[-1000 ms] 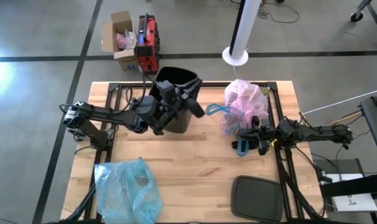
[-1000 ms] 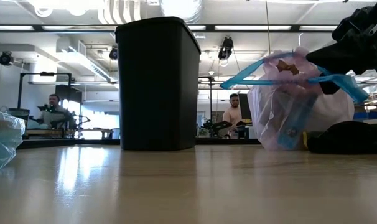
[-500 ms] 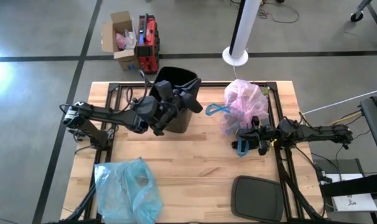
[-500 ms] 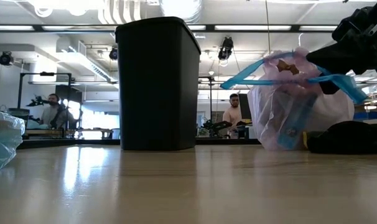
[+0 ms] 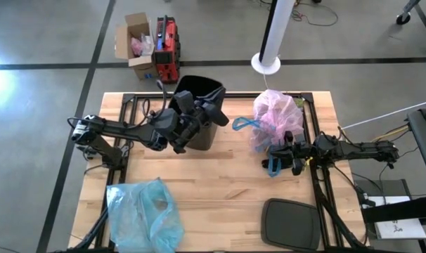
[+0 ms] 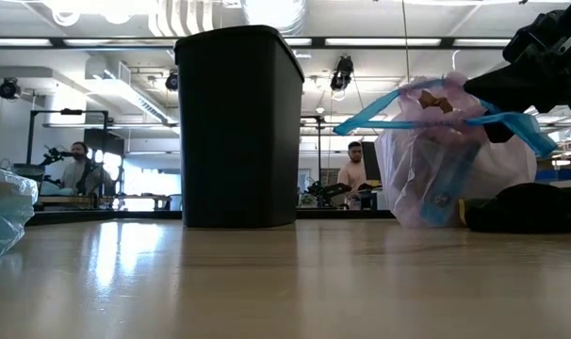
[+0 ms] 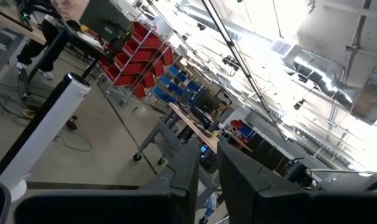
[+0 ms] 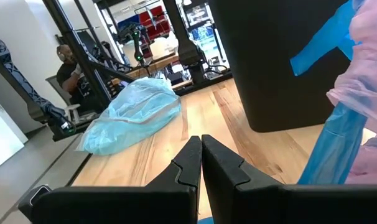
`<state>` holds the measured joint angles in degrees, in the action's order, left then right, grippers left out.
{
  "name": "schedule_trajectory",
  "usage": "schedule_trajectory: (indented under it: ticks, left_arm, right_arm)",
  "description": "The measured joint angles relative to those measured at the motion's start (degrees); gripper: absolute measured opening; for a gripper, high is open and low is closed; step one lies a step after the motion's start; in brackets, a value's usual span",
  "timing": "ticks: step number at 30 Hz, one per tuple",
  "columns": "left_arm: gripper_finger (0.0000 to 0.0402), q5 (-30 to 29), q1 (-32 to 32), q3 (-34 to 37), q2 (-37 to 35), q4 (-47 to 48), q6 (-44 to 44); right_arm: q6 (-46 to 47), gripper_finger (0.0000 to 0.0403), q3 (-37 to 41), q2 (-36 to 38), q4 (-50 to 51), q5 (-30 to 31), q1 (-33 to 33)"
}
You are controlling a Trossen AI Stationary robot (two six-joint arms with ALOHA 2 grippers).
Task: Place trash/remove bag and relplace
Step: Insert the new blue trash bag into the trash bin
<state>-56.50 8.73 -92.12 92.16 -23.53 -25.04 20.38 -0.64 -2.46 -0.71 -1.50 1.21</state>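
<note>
The black bin [image 5: 199, 116] stands upright on the table, also in the low view [image 6: 238, 122]. My left gripper [image 5: 216, 112] hovers above the bin's right rim, tipped up toward the ceiling, its fingers [image 7: 188, 177] almost together with nothing between them. The lavender-pink bag [image 5: 275, 118], bulging with trash, sits on its base to the right of the bin [image 6: 446, 169]. One blue drawstring loop [image 5: 243, 124] points toward the bin. My right gripper [image 5: 278, 158] is shut at the bag's near side. Loose trash is not visible. My left gripper: I cannot tell whether it touches the bin. My right gripper holds the bag's blue drawstring [image 5: 273, 167], coming level from the table's right. Only a sliver of blue [image 8: 204, 220] shows far back at the shut fingers. The drawstring [image 6: 474, 121] runs taut to the bag, which rests on the table.
A light-blue plastic bag [image 5: 144, 214] lies at the near left of the table, also in the right wrist view [image 8: 135, 112]. A dark lid [image 5: 290, 223] lies near right. A white pole [image 5: 273, 31] stands beyond the far edge. People sit in the room behind [image 6: 351, 174].
My left gripper's tip has drawn back a little from the right, toward the bin's rim. The bag, the bin and my right gripper have stayed where they were.
</note>
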Motion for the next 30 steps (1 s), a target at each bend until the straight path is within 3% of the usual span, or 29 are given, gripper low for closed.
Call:
schedule_trajectory:
  ticks: [30]
  left_arm:
    - [0.0049,-0.1,-0.3,0.0,0.0,0.0,-1.0]
  right_arm:
    - [0.0,0.0000,0.0,0.0,0.0,0.0,0.0]
